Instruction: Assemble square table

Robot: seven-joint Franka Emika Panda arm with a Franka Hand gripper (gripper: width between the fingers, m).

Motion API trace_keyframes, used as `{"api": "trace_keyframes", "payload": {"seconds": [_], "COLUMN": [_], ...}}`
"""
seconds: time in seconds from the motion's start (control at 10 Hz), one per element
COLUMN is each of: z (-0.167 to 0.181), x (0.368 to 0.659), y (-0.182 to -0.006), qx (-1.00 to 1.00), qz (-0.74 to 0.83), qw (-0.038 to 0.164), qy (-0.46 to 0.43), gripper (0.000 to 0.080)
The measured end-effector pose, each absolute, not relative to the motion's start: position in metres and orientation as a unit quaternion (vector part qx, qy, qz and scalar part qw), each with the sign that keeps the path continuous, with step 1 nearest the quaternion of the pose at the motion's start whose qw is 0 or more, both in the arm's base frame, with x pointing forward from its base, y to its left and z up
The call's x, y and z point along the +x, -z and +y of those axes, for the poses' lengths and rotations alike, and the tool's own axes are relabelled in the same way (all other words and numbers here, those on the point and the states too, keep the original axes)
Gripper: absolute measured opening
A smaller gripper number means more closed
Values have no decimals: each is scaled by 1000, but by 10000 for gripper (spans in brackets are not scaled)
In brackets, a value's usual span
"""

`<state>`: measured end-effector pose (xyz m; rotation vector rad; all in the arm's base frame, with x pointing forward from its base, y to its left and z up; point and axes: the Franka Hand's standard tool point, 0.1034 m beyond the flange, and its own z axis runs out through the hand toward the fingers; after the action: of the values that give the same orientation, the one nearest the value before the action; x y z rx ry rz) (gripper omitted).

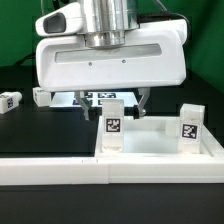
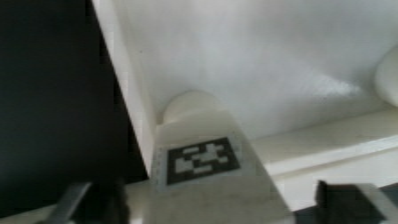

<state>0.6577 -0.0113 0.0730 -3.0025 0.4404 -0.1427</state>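
- Since the leg [image 2: 205, 160] stands between the two fingers [image 2: 71, 205] of the claw [image 2: 208, 207], the claw only has to squeeze in from both sides.
- The claw is apart. A thin gap shows on each side of the leg, so I think nothing is held yet.
- In the exterior view the leg [image 1: 112, 125] stands upright at a corner of the square top [image 1: 150, 142], with its long side pointing up at the claw.
- I cannot tell if the leg is fixed in or only resting there.
- The square top lies flat on the black table [image 1: 40, 135], just beside the long white wall [image 1: 60, 170].
- The white plastic looks smooth, so the leg may slip or tip if it is pinched crooked.
- A second leg [image 1: 190, 122] stands at another corner, well apart, so there is room.
- Two loose legs [image 1: 10, 100] lie far off toward the exterior view's left.
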Motion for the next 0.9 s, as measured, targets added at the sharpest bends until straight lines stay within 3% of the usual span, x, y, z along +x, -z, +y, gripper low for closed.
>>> {"api": "trace_keyframes", "payload": {"seconds": [0.2,0.4,0.7,0.9], "z": [-11,-11,-7,-6], "x": [658,658,660,665], "y": [-73,-73,-72,-71], "qx": [-974,-960,-875,-755], "qz": [215,271,479,649], "qw": [56,58,66,95], "qy": [43,40,28,3], "gripper": [289,289,289,290]}}
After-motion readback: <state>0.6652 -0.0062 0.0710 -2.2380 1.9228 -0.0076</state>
